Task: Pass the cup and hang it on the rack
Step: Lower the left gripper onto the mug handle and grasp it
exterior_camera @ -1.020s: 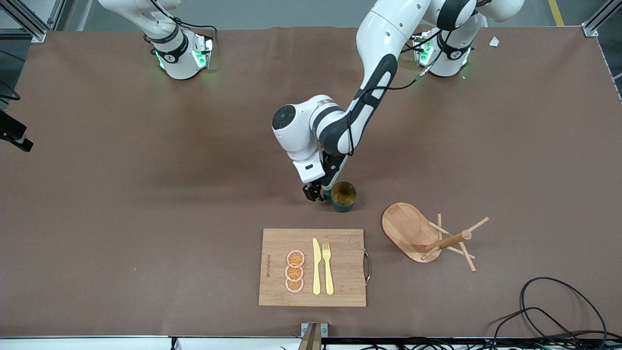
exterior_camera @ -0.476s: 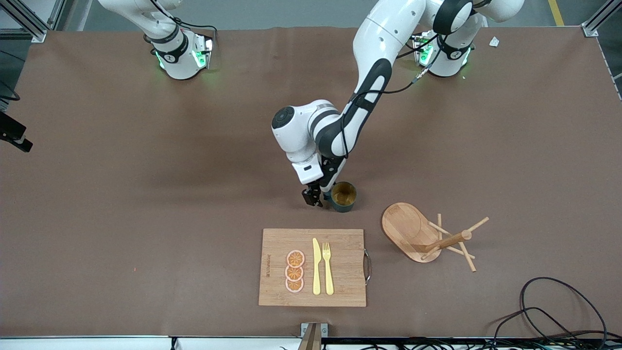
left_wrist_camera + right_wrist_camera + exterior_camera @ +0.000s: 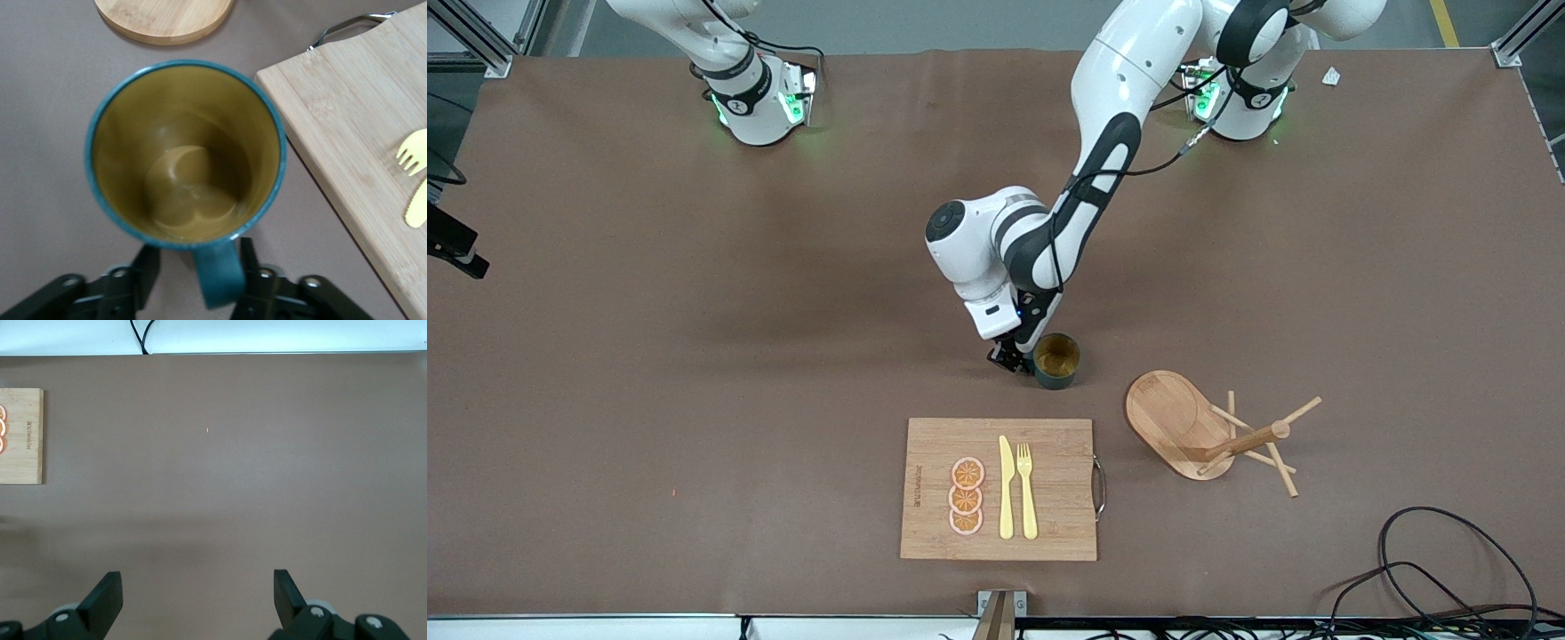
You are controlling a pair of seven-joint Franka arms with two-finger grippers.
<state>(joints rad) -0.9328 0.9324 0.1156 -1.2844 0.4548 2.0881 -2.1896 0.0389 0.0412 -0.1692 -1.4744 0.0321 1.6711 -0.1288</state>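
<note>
Cup (image 3: 1056, 359) upright on worktop (image 3: 694, 356), farther from front camera than cutting board (image 3: 1000, 489), beside rack (image 3: 1209, 431) standing on its base. Left end effector (image 3: 193, 280) low at cup, fingers (image 3: 145, 270) either side of handle, small gaps showing, not clamped. Right end effector (image 3: 197, 597) waits over bare worktop, fingers spread wide, holding nothing
</note>
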